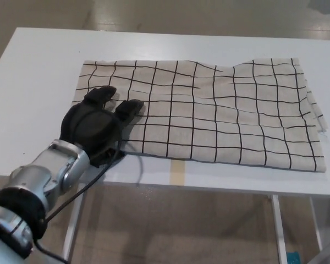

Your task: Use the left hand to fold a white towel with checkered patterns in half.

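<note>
Fingers spread, left robot hand (96,125) hovers over the checkered towel's (220,110) left end; no writing visible.

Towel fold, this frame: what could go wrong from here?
The left hand hovers over the towel's near-left corner, fingers apart, with no visible pinch, so it may slip off when lifting. The towel's near edge sits close to the table front, so a drag might pull cloth off it.

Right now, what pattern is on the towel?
Head view: towel is off-white with a black grid of lines.
</note>
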You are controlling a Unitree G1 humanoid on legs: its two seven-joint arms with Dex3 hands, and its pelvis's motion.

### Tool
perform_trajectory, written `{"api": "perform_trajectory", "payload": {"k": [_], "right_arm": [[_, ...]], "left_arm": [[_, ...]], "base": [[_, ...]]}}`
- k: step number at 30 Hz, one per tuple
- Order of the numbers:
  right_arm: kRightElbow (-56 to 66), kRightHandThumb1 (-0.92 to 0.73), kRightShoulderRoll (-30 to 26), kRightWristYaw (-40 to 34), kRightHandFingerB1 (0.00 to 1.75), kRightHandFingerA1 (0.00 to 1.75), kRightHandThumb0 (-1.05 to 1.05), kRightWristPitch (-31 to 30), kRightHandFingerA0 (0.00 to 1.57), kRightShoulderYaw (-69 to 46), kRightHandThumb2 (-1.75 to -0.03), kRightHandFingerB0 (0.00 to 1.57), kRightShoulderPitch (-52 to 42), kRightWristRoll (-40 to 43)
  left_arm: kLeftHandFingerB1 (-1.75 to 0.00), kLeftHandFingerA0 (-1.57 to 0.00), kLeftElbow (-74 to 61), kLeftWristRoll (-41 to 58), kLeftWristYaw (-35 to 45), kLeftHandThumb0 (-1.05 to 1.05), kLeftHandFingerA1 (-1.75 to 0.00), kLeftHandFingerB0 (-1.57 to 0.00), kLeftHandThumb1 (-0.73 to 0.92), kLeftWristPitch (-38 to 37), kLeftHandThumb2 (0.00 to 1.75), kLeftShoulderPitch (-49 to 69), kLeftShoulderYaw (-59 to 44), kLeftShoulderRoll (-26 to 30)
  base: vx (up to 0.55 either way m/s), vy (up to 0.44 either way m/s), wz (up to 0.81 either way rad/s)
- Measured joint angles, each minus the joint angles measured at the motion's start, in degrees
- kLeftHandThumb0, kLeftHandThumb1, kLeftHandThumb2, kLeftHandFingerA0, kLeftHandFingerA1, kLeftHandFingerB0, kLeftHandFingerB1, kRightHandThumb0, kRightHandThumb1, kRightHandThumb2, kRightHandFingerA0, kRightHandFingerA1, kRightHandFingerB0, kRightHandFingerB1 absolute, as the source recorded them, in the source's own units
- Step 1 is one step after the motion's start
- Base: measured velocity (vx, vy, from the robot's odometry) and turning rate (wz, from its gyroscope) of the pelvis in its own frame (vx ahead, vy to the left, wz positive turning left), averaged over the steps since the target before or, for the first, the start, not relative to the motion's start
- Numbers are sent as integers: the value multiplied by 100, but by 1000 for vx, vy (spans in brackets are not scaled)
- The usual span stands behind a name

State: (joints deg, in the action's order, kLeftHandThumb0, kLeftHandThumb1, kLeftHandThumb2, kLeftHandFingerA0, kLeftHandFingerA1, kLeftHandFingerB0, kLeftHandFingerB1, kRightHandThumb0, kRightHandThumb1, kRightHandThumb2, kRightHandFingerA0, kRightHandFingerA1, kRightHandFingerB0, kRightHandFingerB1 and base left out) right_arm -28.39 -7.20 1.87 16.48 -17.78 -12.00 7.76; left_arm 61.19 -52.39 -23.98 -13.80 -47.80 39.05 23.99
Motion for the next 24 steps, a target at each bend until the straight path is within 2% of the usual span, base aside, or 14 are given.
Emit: {"api": "perform_trajectory", "payload": {"k": [3, 5, 6, 8, 9, 10, 12, 13, 16, 17, 18, 20, 22, 24], "right_arm": [[46, -74, 10, 0, 38, 38, -41, -3, 30, 1, -61, 47, -36, 4], [66, -60, 10, 0, 52, 49, -48, -9, 24, 1, -88, 40, -54, 4], [96, -60, 10, 0, 52, 49, -48, -31, 24, 4, -88, 40, -69, 3], [116, -60, 10, -1, 52, 49, -48, -47, 24, 5, -88, 40, -77, 4], [142, -74, 13, -2, 38, 39, -41, -63, 30, 6, -61, 47, -87, 4], [172, -74, 18, -1, 39, 39, -41, -75, 30, 9, -61, 47, -92, 5], [200, -74, 24, 1, 39, 39, -41, -89, 30, 9, -61, 47, -92, 8], [207, -60, 26, 4, 53, 50, -48, -96, 25, 8, -89, 41, -90, 13], [208, -60, 26, 14, 54, 50, -49, -121, 26, -1, -88, 43, -81, 29], [209, -74, 25, 23, 41, 39, -41, -138, 31, -5, -62, 52, -80, 41], [211, -61, 26, 25, 56, 52, -48, -143, 30, -4, -90, 47, -79, 44], [218, -74, 26, 36, 42, 40, -42, -155, 38, -2, -63, 55, -70, 52], [206, -60, 25, 52, 58, 54, -46, -156, 34, -2, -92, 51, -46, 57], [153, -74, 19, 65, 45, 42, -41, -153, 40, -9, -62, 60, -12, 60]], "left_arm": [[-51, -9, 211, -58, -14, -27, -51, -9, 35, 83, 91, -163, 141, -107], [-40, -69, 304, -80, -19, -44, -53, -58, 55, 128, 58, -233, 218, -163], [-40, -69, 452, -137, -57, -44, -53, -58, 55, 238, 58, -344, 347, -274], [-68, -81, 526, -182, -93, -41, -92, -77, 55, 328, 57, -415, 426, -324], [-123, -72, 608, -223, -115, -38, -157, -81, 55, 429, 59, -479, 491, -389], [-127, -103, 683, -263, -128, -41, -142, -92, 44, 541, 73, -540, 533, -465], [-117, -67, 749, -275, -134, -24, -175, -95, 56, 672, 54, -628, 535, -567], [-52, -68, 772, -273, -135, -27, -175, -97, 55, 757, 50, -682, 521, -621], [-50, -76, 732, -251, -165, -25, -171, -87, 52, 831, 54, -700, 429, -665], [-51, -77, 702, -238, -179, -25, -170, -89, 52, 829, 54, -693, 383, -657], [-83, -80, 695, -232, -185, -26, -170, -99, 54, 825, 55, -689, 368, -653], [-92, -79, 679, -226, -207, -25, -168, -96, 54, 809, 55, -677, 345, -626], [-154, -81, 658, -230, -232, -21, -170, -69, 54, 794, 55, -677, 343, -545], [-171, -79, 622, -241, -234, -19, -175, -54, 56, 774, 54, -677, 347, -444]], "base": [[0, 0, 0], [0, 0, 0], [0, 0, 0], [0, 0, 0], [0, 0, 0], [0, 0, 0], [0, 0, 0], [0, 0, 0], [0, 0, 0], [0, 0, 0], [0, 0, 0], [0, 0, 0], [0, 0, 0], [0, 0, 0]]}}
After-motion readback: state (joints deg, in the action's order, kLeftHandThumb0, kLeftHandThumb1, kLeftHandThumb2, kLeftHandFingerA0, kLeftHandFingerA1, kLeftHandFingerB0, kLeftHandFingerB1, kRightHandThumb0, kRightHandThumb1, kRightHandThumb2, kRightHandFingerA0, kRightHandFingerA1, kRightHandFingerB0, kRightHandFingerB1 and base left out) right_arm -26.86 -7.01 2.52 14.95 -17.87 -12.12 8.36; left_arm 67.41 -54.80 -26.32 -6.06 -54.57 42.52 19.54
